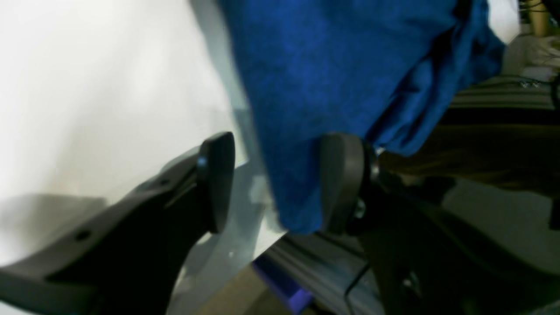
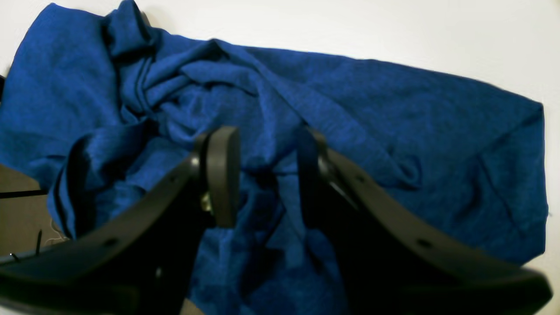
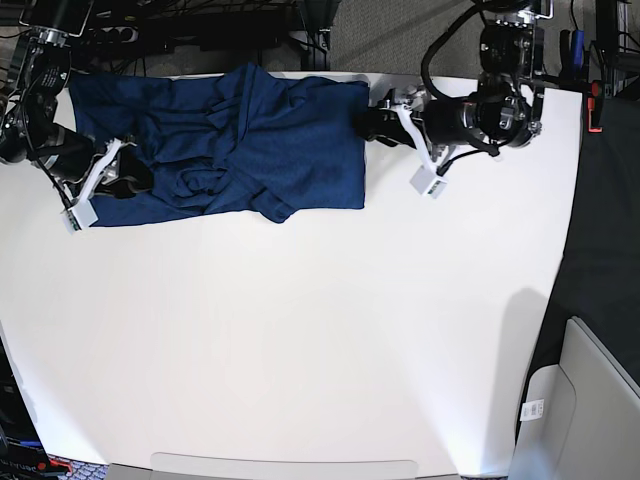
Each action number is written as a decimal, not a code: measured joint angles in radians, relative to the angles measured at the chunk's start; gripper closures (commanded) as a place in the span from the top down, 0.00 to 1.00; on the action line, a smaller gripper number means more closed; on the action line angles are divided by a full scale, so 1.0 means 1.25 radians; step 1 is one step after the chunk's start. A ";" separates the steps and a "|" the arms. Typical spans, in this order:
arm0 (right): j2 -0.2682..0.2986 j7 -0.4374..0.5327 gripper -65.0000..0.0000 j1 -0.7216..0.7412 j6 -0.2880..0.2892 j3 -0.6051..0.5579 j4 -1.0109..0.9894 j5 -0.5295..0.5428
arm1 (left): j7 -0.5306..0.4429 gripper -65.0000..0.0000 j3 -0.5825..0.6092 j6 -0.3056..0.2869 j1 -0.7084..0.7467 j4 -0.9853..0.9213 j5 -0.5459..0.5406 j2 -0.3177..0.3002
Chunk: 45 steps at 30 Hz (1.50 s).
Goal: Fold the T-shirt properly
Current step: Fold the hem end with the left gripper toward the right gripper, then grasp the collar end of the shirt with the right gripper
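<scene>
The T-shirt (image 3: 215, 150) is stretched lengthwise between the arms; the left gripper (image 1: 280, 181) is partly open, an edge seemingly against one jaw, while the right gripper (image 2: 267, 175) straddles bunched folds, half-open

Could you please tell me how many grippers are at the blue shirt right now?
2: the left gripper at the dark blue knit shirt's right edge, the right gripper at its left end.
</scene>
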 measured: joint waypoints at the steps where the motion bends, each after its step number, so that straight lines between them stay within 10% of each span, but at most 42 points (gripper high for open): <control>1: 0.005 0.000 0.34 -0.002 0.000 0.000 0.000 0.001 | -0.001 0.47 0.000 0.003 0.000 -0.020 0.002 0.007; 10: 0.018 0.000 0.34 -0.034 0.000 0.125 0.033 0.000 | -0.006 0.44 -0.001 -0.005 -0.028 -0.085 -0.017 0.030; 20: 0.030 -0.003 0.34 -0.086 0.000 0.227 0.030 -0.003 | 0.012 0.00 -0.003 -0.002 -0.085 -0.091 0.002 0.053; 37: -0.016 0.003 0.36 -0.094 0.000 0.233 0.029 -0.147 | 0.010 0.00 -0.119 0.002 -0.148 -0.087 0.005 -0.030; 45: -0.069 0.005 0.52 -0.081 0.000 0.165 -0.007 -0.150 | 0.007 0.01 -0.112 0.002 -0.126 -0.081 0.007 -0.019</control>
